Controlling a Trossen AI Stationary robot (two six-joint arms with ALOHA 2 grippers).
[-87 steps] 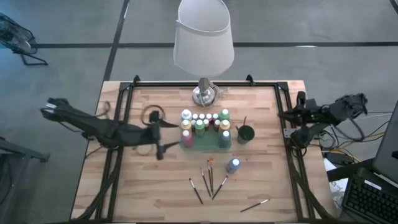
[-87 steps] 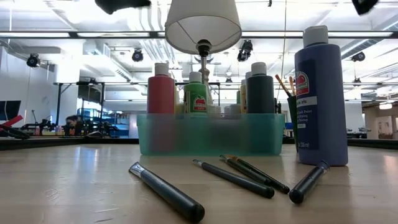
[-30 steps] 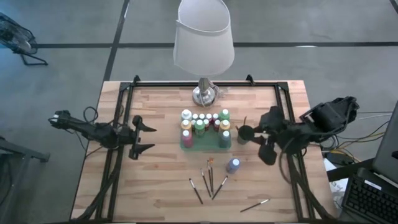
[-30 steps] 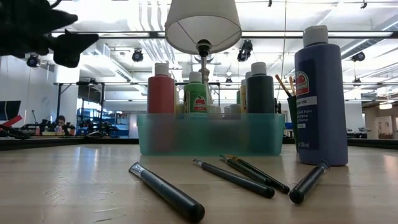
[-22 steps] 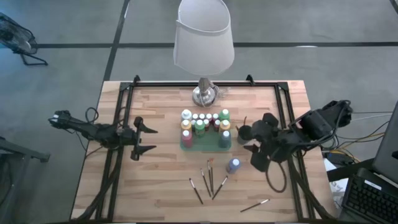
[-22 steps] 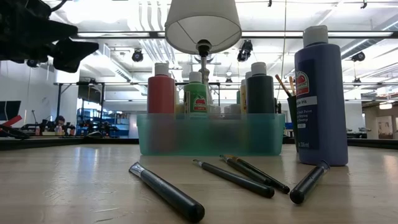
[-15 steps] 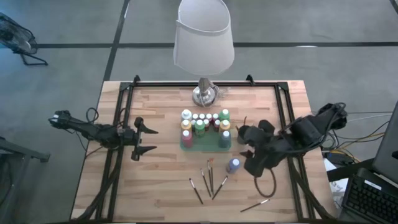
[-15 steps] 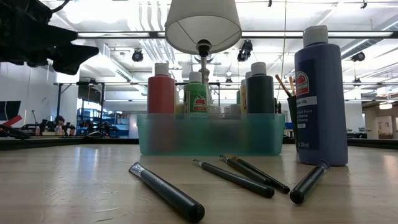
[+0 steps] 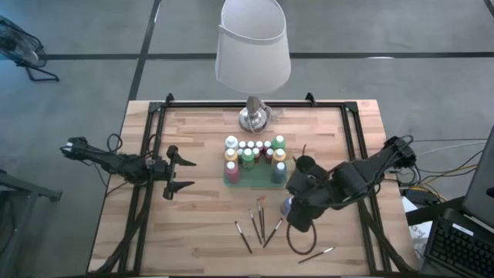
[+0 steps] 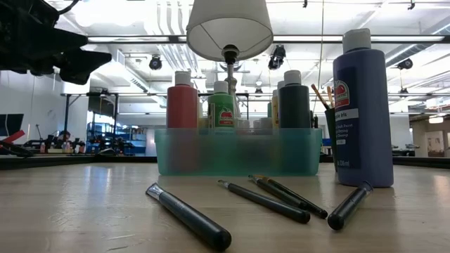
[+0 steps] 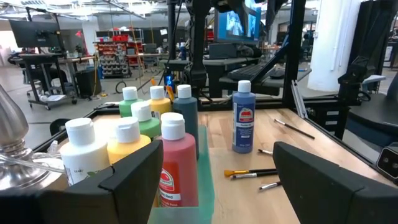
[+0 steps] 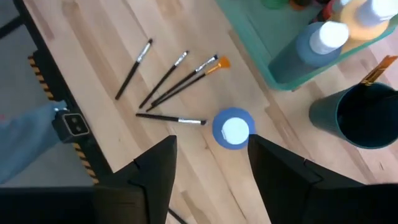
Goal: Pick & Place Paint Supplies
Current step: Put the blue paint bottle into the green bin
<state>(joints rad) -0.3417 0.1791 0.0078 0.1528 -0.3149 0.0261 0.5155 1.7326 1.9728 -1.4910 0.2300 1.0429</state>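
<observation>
Blue paint bottle [image 12: 232,129] stands below right pincer [image 12: 211,162], fingers apart, arm angled down over it

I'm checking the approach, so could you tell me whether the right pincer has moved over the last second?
Yes. The right pincer has swung from beside the dark cup toward the table's front, over the blue bottle.

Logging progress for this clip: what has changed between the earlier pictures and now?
The right gripper swung in from the table's right edge and now hangs, fingers apart, above the lone blue bottle, holding nothing. The left gripper drew back from the tray toward the left edge and waits open. Bottles, brushes, cup and lamp have not moved.
</observation>
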